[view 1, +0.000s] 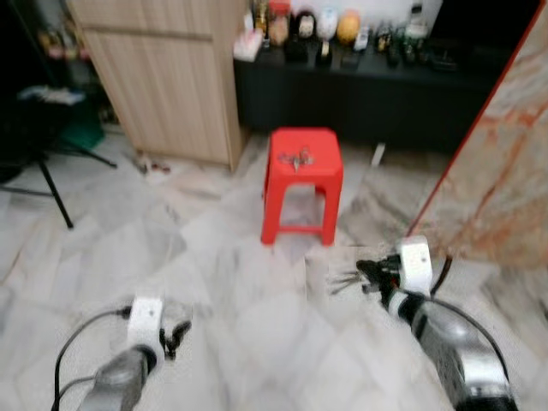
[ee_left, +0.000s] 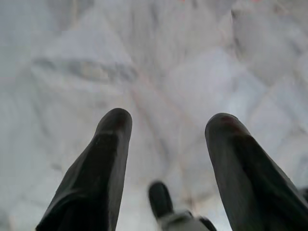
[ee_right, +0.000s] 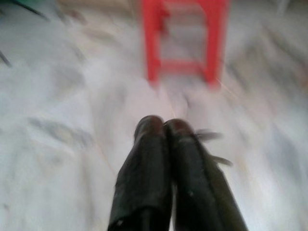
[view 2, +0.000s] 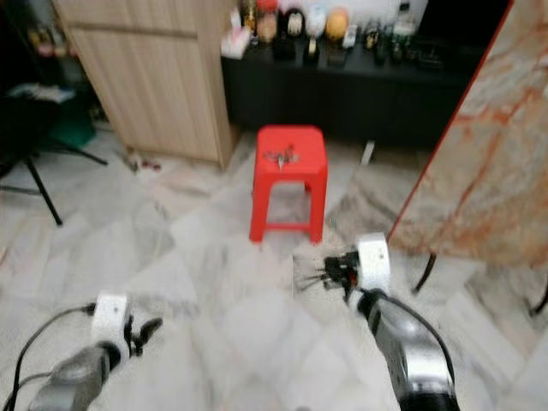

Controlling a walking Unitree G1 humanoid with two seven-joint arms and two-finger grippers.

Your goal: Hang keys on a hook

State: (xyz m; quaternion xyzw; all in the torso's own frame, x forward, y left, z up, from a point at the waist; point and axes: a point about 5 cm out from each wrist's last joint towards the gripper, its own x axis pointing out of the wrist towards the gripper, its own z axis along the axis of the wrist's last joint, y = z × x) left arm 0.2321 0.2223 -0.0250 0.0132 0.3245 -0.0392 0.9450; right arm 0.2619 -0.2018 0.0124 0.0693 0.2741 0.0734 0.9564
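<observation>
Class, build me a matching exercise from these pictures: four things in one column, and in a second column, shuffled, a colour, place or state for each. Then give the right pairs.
Column one:
1. stool
2. left gripper
3. right gripper
4. cabinet

Column two:
A. fingers pressed together, thin metal pieces sticking out beside them
B. light wood, standing at the left of the room
C. red, with small metal things lying on its seat
D. fingers spread apart above the marble floor, nothing between them

Right pairs: 1-C, 2-D, 3-A, 4-B.
</observation>
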